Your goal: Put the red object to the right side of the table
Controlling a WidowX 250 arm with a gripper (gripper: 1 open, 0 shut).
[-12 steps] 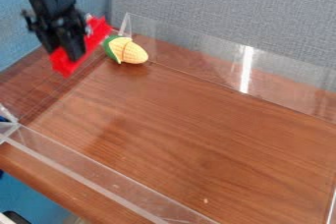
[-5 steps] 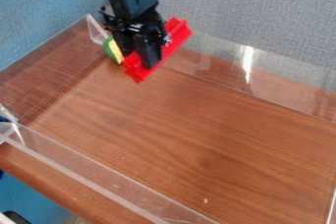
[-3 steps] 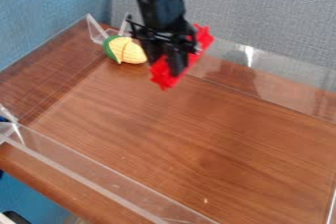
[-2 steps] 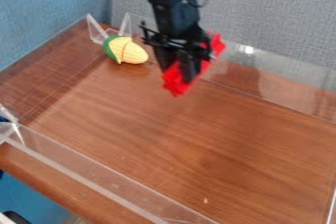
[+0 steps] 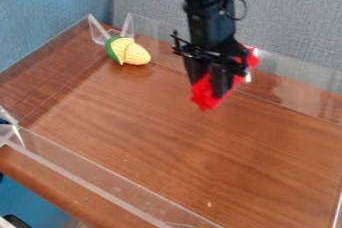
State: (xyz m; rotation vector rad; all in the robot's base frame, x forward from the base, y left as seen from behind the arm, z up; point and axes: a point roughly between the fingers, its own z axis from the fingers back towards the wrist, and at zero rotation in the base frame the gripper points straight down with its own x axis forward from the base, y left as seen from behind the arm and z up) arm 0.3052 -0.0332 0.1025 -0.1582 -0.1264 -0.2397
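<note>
Setting: a grey-blue fabric wall fills the top of the frame, behind a dark reddish-brown wood-grain desk [image 5: 160, 142] bordered by low clear acrylic walls [image 5: 287, 72].

Item 1, arm: black robot arm entering from the top centre and reaching steeply down. Its hand [image 5: 210, 84] sits right of centre in the upper half of the frame, above the desk surface.

Item 2, hand state: fingers closed tight on the red object [image 5: 218, 82], which they grip at about mid-length.

Item 3, red object: bright red plastic bar, tilted, its lower end pointing down-left towards the wood and its upper end showing at the right of the fingers. It is carried clear of the desk, right of centre, near the back acrylic wall.

Item 4, yellow-green corn-like toy [image 5: 127, 50]: lying on the desk in the upper left, beside the back corner of the acrylic walls, well apart from the hand.
</note>
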